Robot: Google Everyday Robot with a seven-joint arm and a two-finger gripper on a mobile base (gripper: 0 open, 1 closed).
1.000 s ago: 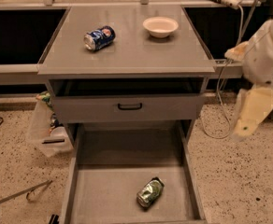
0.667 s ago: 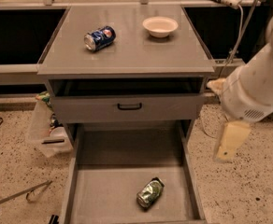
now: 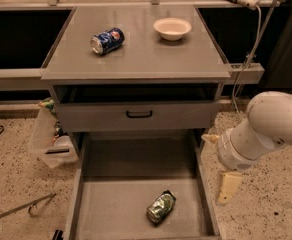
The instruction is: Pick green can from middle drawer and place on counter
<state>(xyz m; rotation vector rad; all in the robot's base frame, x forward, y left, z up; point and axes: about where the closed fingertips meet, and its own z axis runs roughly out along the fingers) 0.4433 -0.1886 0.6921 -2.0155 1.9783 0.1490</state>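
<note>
Currently, your tool point(image 3: 228, 186) hangs just outside the right wall of the middle drawer point(image 3: 111, 204), with nothing seen in it; it is open. Green can point(image 3: 161, 207): dented, on its side on the drawer floor, right of centre; pale markings, unreadable. Surface point(image 3: 146, 59): blue-and-white can point(image 3: 107, 40) on its side, lettering illegible; white bowl point(image 3: 172, 28), upright.
</note>
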